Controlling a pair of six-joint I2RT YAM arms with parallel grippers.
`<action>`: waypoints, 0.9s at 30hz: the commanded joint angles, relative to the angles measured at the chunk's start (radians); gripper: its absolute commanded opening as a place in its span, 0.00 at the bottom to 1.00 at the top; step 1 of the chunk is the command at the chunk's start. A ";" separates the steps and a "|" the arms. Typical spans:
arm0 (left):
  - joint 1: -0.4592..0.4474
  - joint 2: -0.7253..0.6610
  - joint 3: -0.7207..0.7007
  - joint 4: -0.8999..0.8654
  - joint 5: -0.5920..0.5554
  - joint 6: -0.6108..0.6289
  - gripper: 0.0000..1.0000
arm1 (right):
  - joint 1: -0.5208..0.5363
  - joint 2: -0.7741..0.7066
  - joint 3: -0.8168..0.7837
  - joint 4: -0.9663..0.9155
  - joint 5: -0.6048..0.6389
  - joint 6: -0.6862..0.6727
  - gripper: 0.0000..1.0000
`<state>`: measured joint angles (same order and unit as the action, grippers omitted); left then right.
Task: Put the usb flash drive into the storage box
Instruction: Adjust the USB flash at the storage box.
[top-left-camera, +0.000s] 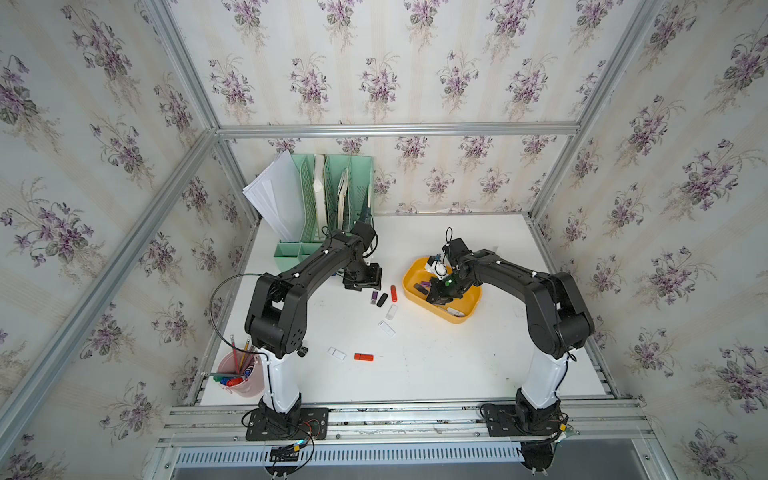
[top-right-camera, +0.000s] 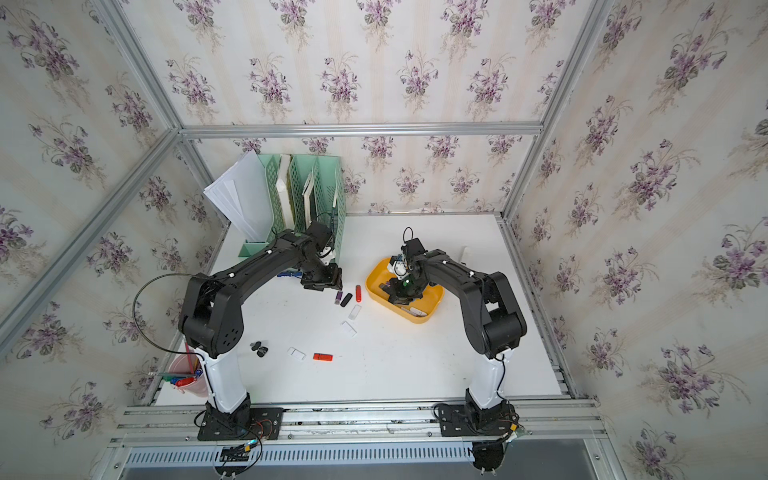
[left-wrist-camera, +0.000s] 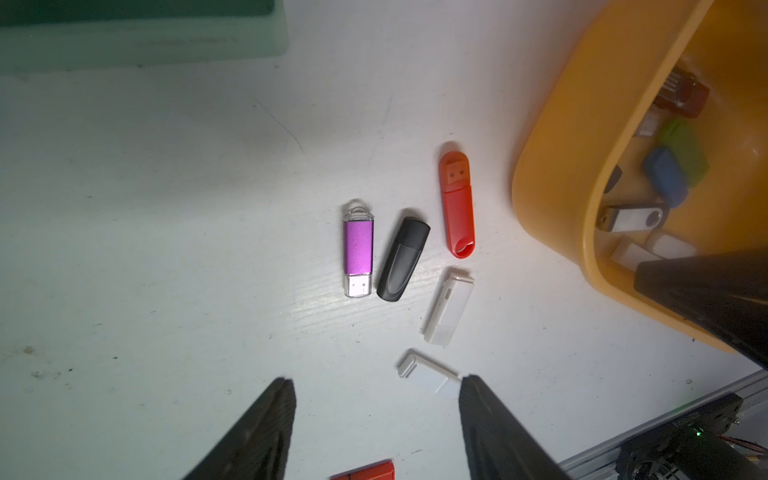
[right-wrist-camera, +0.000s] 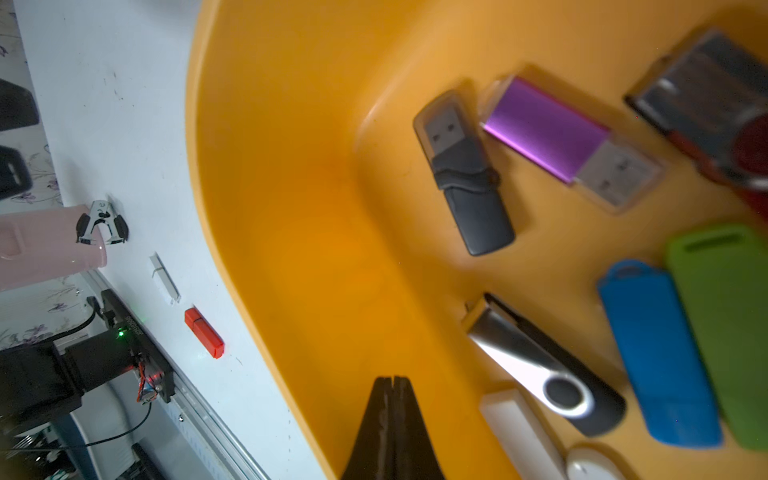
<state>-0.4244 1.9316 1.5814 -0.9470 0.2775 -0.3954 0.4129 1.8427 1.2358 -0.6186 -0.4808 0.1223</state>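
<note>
Storage box (top-left-camera: 455, 319), yellow-orange, on white table (top-left-camera: 436, 365), right of centre. Right gripper (right-wrist-camera: 390, 380) over box interior, fingers pressed together, nothing held; blue flash drive (right-wrist-camera: 660, 353) and others lying on box floor. Left gripper (left-wrist-camera: 378, 380) above table, fingers partly spread, empty. Purple flash drive (left-wrist-camera: 358, 249), black flash drive (left-wrist-camera: 402, 259), red flash drive (left-wrist-camera: 456, 203) and white flash drive (left-wrist-camera: 448, 307) on table near box, outside it.
</note>
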 joint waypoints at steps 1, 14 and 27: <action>0.002 -0.005 -0.001 0.007 0.012 0.003 0.68 | 0.004 -0.025 -0.012 0.065 0.096 0.059 0.00; 0.002 0.006 -0.006 0.004 0.006 0.006 0.67 | 0.042 0.153 0.149 0.064 0.081 0.040 0.00; 0.016 0.017 -0.014 0.009 0.003 0.013 0.67 | 0.043 0.220 0.192 0.040 0.256 0.049 0.00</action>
<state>-0.4095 1.9446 1.5677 -0.9466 0.2806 -0.3920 0.4561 2.0541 1.4212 -0.5587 -0.3202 0.1719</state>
